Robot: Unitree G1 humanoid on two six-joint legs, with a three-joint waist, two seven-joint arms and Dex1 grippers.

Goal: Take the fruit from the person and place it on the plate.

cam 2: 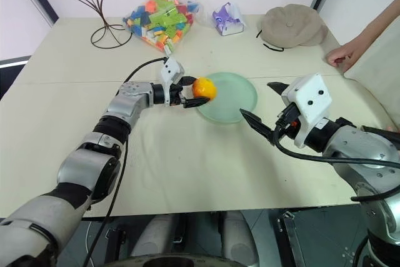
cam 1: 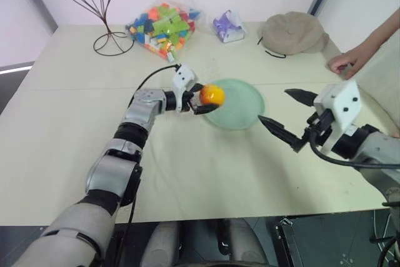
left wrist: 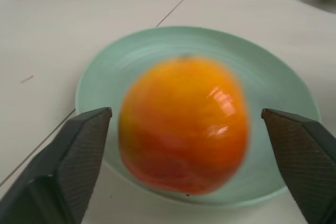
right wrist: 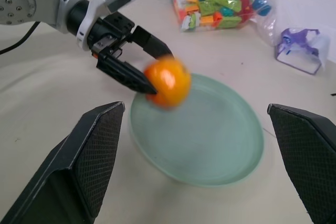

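- Left tool [cam 1: 199,98]: jaws wide apart, at centre of the head view, over the left rim of the plate [cam 1: 240,114].
- Fruit [cam 1: 212,94]: sits between the left tool's fingers but clear of both in the left wrist view, visible gap each side. Motion-blurred there and in the right wrist view. It is above the plate, not resting on it.
- In the right wrist view the fruit [right wrist: 167,83] is at the tips of the left tool's fingers, over the plate's far-left rim.
- Plate: pale mint-green, flat on the desk [cam 1: 75,129], centre of frame. No contents; the fruit is above its edge.
- Right tool [cam 1: 289,117]: jaws spread wide, gripping nothing, right of centre in the head view, pointing toward the plate, just off its right rim.
- Person's hand [cam 1: 345,62]: upper right of frame, resting on the desk edge, well apart from the plate.
- Bag of colourful blocks [cam 1: 164,26]: clear plastic, full of mixed blocks, top centre-left.
- Beige cloth hat [cam 1: 292,32] top right; small purple-white packet [cam 1: 227,27] between bag and hat; wire stand [cam 1: 94,4] top left.
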